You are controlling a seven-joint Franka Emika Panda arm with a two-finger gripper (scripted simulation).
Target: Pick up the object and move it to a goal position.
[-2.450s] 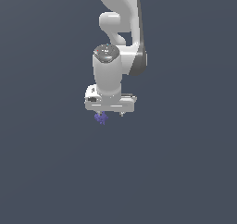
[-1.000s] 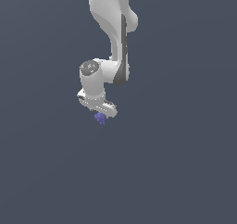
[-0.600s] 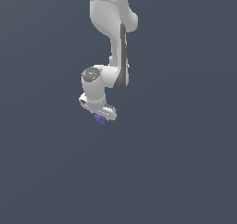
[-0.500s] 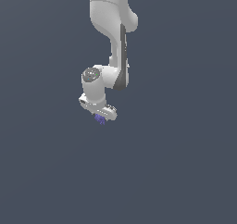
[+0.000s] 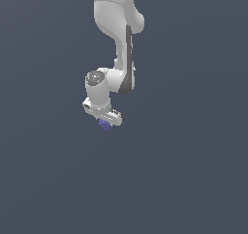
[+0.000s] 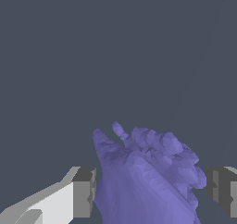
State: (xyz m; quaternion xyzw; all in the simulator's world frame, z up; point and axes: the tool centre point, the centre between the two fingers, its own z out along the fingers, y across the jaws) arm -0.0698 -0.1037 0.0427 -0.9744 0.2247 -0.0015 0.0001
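A computer-simulated scene, not a real room. A flat, even slate-grey backdrop [image 5: 193, 170] fills both views, without walls, furniture, floor edge or horizon. 1 smooth white robot arm [image 5: 116, 30] hangs in this blank space, evenly shaded like a render. The small purple-blue object [image 6: 148, 177] shows flat, faceted polygon surfaces, typical of simulator graphics.

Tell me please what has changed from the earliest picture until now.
The arm swung the tool toward the exterior view's left and tilted it, lowering it around the purple object. Nothing was picked up or released. The object is now between the fingers, as the wrist view shows, and the plain dark background is unchanged.
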